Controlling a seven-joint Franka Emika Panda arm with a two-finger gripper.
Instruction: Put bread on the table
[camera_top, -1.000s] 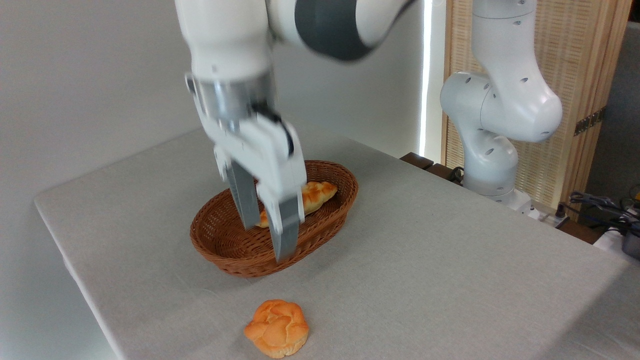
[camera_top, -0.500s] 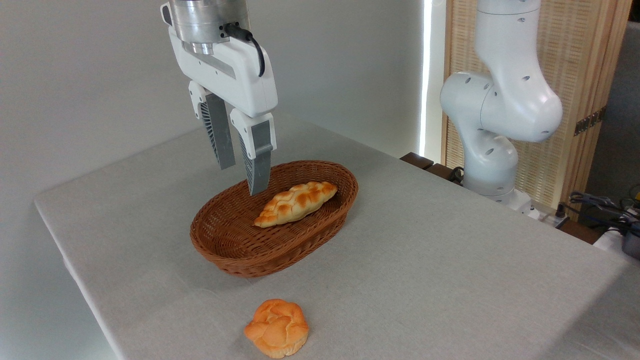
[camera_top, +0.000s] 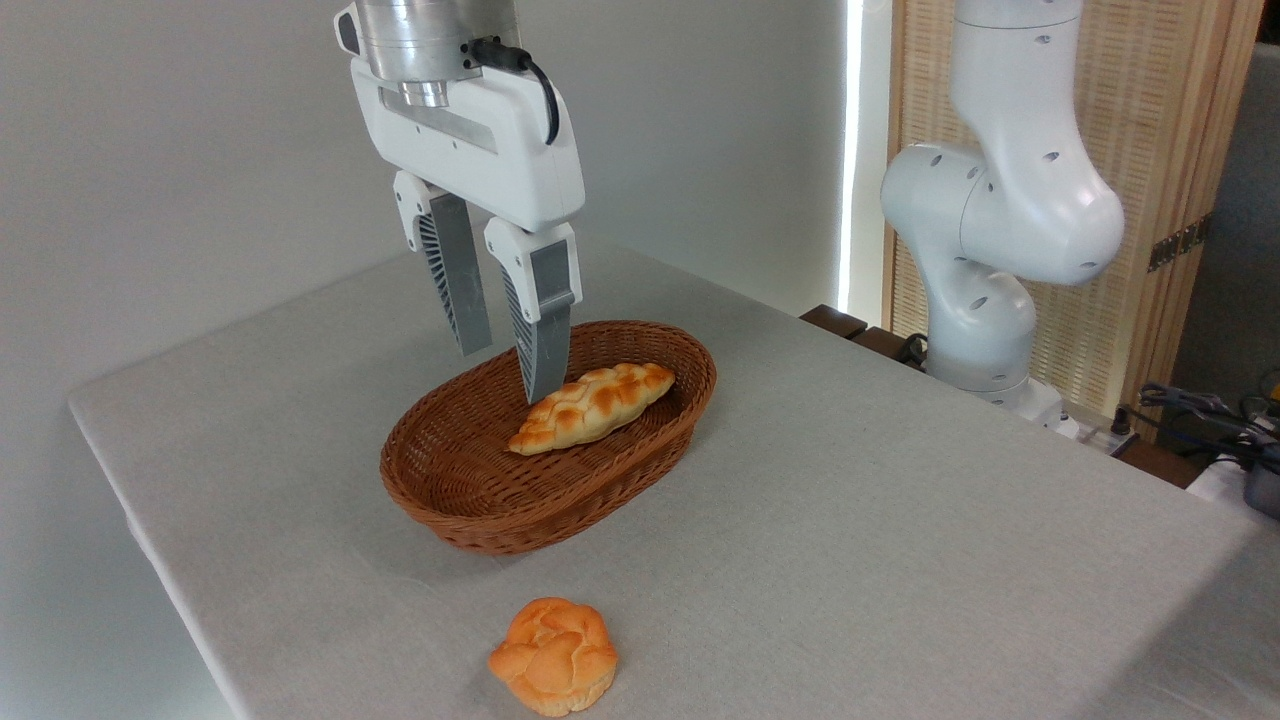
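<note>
Plain pale wall behind, slatted wooden screen at upper right of frame. The table (camera_top: 900, 520), grey cloth surface, fills the lower two thirds.

My arm's base and elbow stand at right of frame; my gripper (camera_top: 507, 355) hangs at upper centre-left, pointing down over the back rim of the basket (camera_top: 470, 500). Fingers wide apart, nothing between them, touching nothing.

Task status: the bread (camera_top: 553, 656) (round orange-golden bun, knotted top) sits on the bare cloth at bottom centre of frame, upright, well apart from my gripper and clear of the basket's near rim. Judged from how things lie, the placement looks done; nothing obvious remains except getting my arm out of the way.

Containers: one oval brown wicker basket, centre-left of frame. Contents: a single braided loaf (camera_top: 590, 405), pale with browned patches, lying diagonally toward the right end. Left half of the basket shows only weave. One fingertip overlaps the loaf's upper edge in this view (contact cannot be told).
</note>
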